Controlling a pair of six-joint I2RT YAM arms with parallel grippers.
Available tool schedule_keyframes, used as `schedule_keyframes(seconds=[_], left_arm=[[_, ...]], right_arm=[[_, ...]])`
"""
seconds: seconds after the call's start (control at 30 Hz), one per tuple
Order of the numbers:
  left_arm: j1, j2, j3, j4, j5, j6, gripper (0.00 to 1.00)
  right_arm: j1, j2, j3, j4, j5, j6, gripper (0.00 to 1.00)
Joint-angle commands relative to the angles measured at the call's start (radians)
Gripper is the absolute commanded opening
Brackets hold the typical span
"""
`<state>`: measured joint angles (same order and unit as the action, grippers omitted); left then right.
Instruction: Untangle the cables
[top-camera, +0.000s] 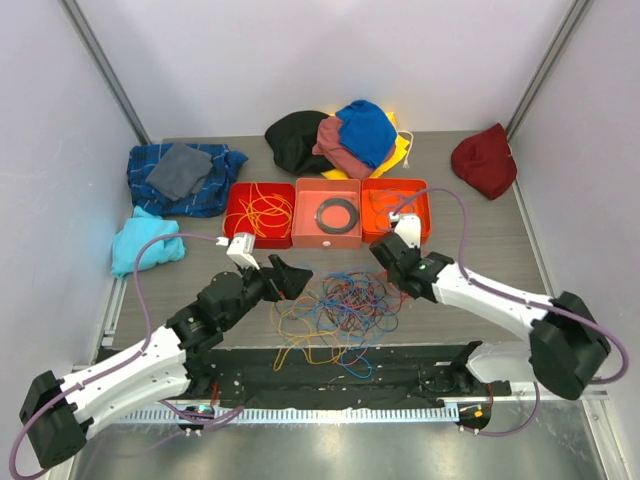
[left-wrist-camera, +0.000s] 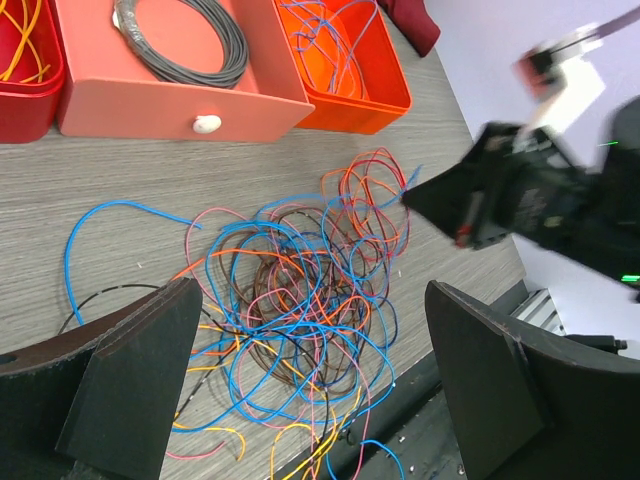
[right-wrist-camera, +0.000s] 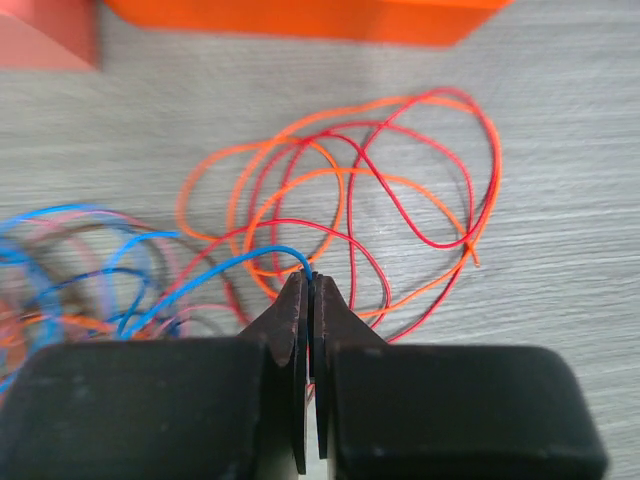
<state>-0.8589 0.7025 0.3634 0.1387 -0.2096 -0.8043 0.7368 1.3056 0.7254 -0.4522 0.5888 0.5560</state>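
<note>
The cables (top-camera: 340, 305) lie in a loose, many-coloured tangle on the desk (top-camera: 480, 235), near its front edge and just before three trays (top-camera: 327, 240). The right tool (right-wrist-camera: 310, 285) is closed on a blue cable (right-wrist-camera: 225, 265) at the tangle's right edge, its jaws pressed together with the strand between them. The left tool (left-wrist-camera: 310, 300) hangs over the tangle's left side, jaws spread wide, holding nothing.

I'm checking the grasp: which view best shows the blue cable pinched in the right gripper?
Right wrist: the blue cable enters the shut right gripper, close up. Left wrist shows that gripper blurred beside the tangle; from the top the strand is too thin to single out.
</note>
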Motion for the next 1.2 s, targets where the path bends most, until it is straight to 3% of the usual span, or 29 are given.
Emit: schedule_keyframes(seconds=[0.0,0.27,0.67,0.93,1.03,1.07,1.17], left_arm=[[0.001,-0.008,0.006,0.022,-0.011,0.010,1.00],[0.000,-0.009,0.008,0.027,-0.014,-0.001,1.00],[0.000,-0.046,0.016,0.001,-0.036,-0.001,1.00],[0.000,-0.067,0.008,-0.010,-0.034,-0.009,1.00],[0.000,-0.087,0.008,-0.022,-0.034,-0.006,1.00],[0.000,-0.093,0.009,-0.034,-0.034,-0.003,1.00],[0.000,-0.130,0.012,-0.063,-0.040,0.008,1.00]], right_arm=[[0.036,-0.136,0.133,-0.084,0.075,0.018,0.01],[0.085,-0.269,0.539,-0.226,0.131,-0.080,0.01],[0.084,-0.167,1.037,-0.237,0.194,-0.303,0.01],[0.058,-0.108,0.962,-0.156,0.221,-0.335,0.01],[-0.060,-0.075,0.916,-0.140,0.146,-0.314,0.01],[-0.161,-0.059,0.902,-0.138,0.035,-0.288,0.01],[-0.304,-0.023,0.866,-0.117,-0.073,-0.232,0.01]])
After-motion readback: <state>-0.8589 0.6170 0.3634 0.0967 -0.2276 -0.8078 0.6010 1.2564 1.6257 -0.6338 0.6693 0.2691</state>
